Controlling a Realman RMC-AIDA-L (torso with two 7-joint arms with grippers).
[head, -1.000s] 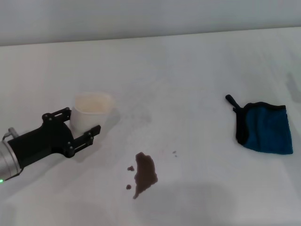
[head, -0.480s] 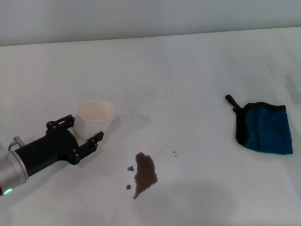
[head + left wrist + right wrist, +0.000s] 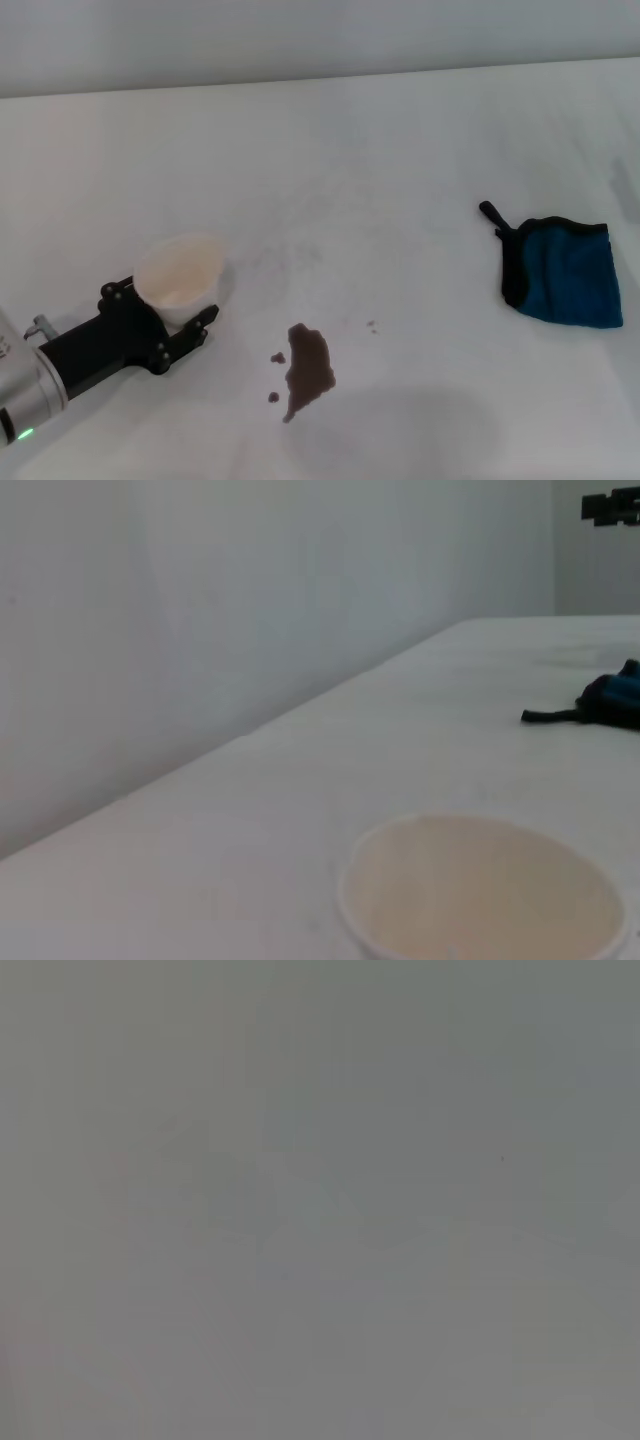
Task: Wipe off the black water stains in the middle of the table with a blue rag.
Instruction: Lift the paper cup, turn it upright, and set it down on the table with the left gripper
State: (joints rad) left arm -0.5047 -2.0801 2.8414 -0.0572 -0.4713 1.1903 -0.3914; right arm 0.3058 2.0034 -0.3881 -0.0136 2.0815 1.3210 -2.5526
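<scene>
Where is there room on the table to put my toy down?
Bare table lies between the stains and the rag, and all along the far side. It is crowded near the left edge, where the left gripper holds the cup.

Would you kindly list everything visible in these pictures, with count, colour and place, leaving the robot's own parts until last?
black water stains: one elongated blotch plus a few tiny droplets beside it, dark brown-black, near the front middle of the table.
blue rag: one, bright blue with black trim and a short black loop, lying on the right side, apart from the stains.
paper cup: one, white, empty, on the left, between the left gripper's fingers.
table: one, matte white, under everything.
wall: one, pale grey, behind the table.
left gripper: one, black, at the left front, holding the cup.
right gripper: not in view.
</scene>
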